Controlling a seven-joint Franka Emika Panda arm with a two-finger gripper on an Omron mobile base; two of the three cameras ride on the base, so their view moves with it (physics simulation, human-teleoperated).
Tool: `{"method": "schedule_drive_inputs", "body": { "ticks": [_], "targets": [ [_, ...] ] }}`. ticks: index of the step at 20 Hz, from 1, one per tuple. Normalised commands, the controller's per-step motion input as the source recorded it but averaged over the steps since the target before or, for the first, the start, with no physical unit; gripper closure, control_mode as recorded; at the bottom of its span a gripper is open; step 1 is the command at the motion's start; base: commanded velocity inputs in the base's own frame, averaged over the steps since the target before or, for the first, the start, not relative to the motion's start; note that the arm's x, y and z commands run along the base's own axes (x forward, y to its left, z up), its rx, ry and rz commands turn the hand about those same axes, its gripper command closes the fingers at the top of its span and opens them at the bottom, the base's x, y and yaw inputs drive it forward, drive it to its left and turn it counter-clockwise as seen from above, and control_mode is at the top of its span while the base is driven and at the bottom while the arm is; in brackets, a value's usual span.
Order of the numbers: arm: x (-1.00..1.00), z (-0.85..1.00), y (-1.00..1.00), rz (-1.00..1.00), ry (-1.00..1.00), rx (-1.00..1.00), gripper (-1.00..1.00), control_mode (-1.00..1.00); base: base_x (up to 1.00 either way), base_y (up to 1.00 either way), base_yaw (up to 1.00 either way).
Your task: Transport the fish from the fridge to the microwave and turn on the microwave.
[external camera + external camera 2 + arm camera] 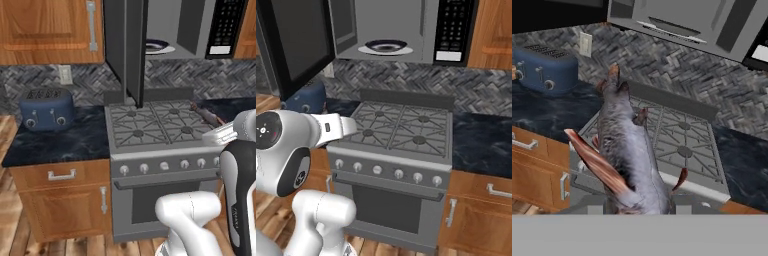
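Hand view: jaws pinching one slender, scaly grey fish [629, 150] with reddish fins, held over the metal stove [160, 130]. Above the stove, one boxy microwave [406, 30], door open.

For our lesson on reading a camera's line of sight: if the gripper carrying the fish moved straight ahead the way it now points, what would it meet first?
Probably the backsplash behind the stove, just under the open microwave. The hand view looks along the fish held in the gripper, over the burners toward that wall. Depth is unclear, so it might catch the stove's back rim.
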Motion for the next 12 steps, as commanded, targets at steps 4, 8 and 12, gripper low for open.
{"method": "schedule_drive_inputs", "body": {
  "ticks": [4,8,12],
  "targets": [
    [0.0,0.0,0.0,0.0,0.0,0.0,1.0,1.0,0.33,0.0,0.05],
    [0.0,0.0,0.0,0.0,0.0,0.0,1.0,1.0,0.35,-0.01,0.03],
    [0.0,0.0,0.0,0.0,0.0,0.0,1.0,1.0,0.23,-0.07,0.0]
  ]
}}
